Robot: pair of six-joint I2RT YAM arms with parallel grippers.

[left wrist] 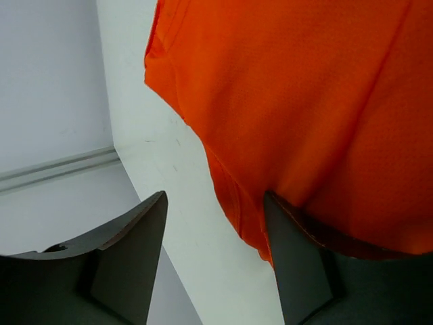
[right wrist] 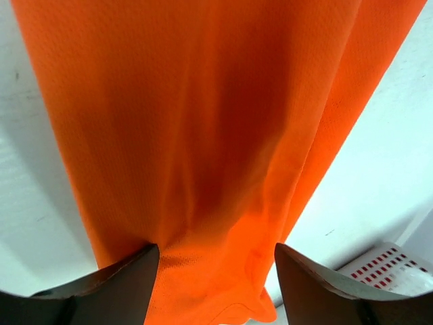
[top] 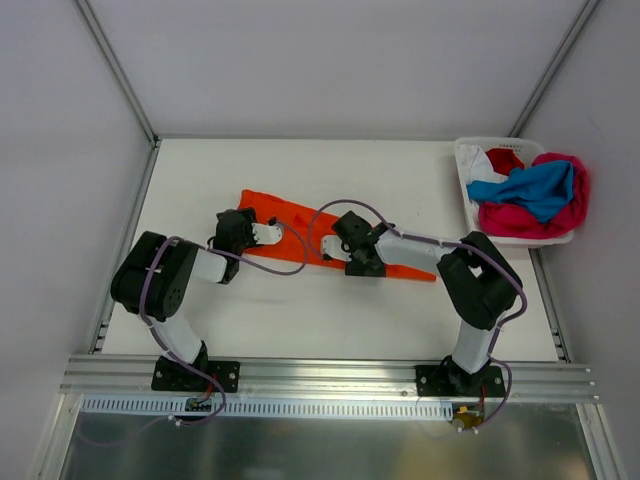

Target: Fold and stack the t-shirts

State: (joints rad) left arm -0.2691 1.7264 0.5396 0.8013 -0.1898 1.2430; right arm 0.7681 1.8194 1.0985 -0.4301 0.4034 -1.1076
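From above, the orange shirt (top: 290,213) lies on the worktop (top: 300,320) as a long, narrow band slanting from upper left to lower right, so it looks partly folded lengthwise. The left end effector (top: 270,233) sits at the band's left part and the right end effector (top: 345,255) near its middle. The other shirts (top: 530,195), red, blue, pink and white, are heaped in the basket (top: 463,172) at the far right corner, well apart from the arms.

In the left wrist view the jaws stand wide. The shirt's edge (left wrist: 304,101) runs down to the right-hand finger (left wrist: 298,271) and seems to lie behind it, while the other finger (left wrist: 128,250) has bare worktop beside it. Nothing is pinched.

In the right wrist view the jaws are also wide, with orange cloth (right wrist: 203,135) filling the gap between the fingers (right wrist: 115,284). They straddle the cloth and have not closed on it.

The step in hand looks like taking hold for the next fold of the orange shirt. The next move calls for both to close on the cloth, catching all layers, then lift together and carry one end over the other.
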